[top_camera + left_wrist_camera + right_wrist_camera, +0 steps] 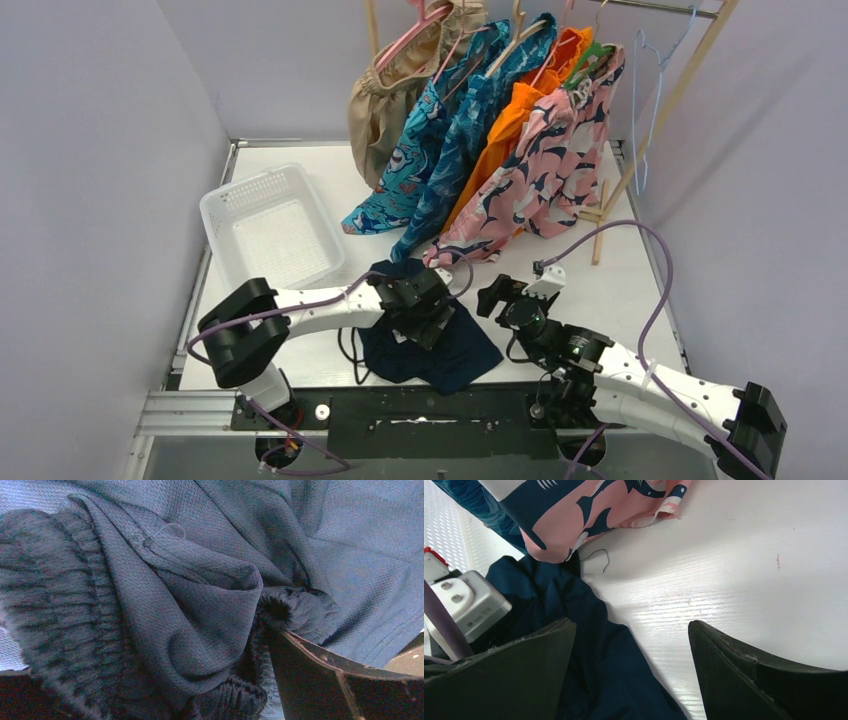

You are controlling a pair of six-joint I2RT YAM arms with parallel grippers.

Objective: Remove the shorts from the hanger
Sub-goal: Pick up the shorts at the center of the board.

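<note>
The navy shorts (440, 350) lie crumpled on the table in front of the arms. My left gripper (420, 305) rests on top of them. In the left wrist view the navy fabric (200, 580) fills the frame. One finger (320, 680) stands far to the right and the other is buried in folds, so the jaws stand apart with cloth bunched between them. My right gripper (497, 297) is open and empty just right of the navy shorts (589, 645), low over the table. Pink shark-print shorts (550, 165) hang on the rack; their hem (589, 510) shows ahead.
On the wooden rack at the back hang tan (385, 100), turquoise (410, 160), dark teal (470, 130) and orange (505, 135) shorts. Empty hangers (650, 70) hang at its right end. A white basket (240, 195) sits at the left. Walls enclose the table.
</note>
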